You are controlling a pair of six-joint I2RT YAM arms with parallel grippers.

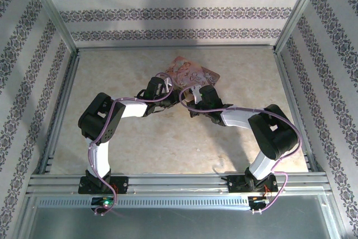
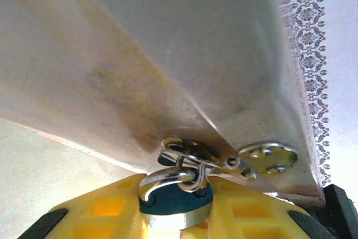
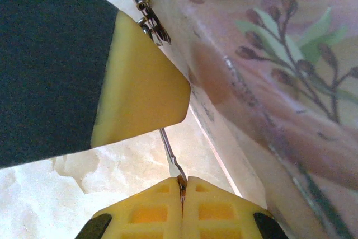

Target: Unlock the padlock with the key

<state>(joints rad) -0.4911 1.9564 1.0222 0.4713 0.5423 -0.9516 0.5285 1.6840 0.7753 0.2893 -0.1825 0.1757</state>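
Silvery padlock point(image 2: 179, 198), hooked on the hasp point(image 2: 189, 151) of the pink box point(image 3: 268, 54), sits pinched in my left pincer point(image 2: 178, 216), my right pincer point(image 3: 183, 194) clamps the key point(image 3: 170, 155) nearby, and next I must align its tip with the keyhole.

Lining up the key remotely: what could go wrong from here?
The right gripper pinches the thin key by its end; a sideways knock could twist it loose.
A finger of the left gripper hides the padlock from the right wrist camera, so alignment is blind.
The padlock hangs on the pink box's hasp; pushing may shift the box.
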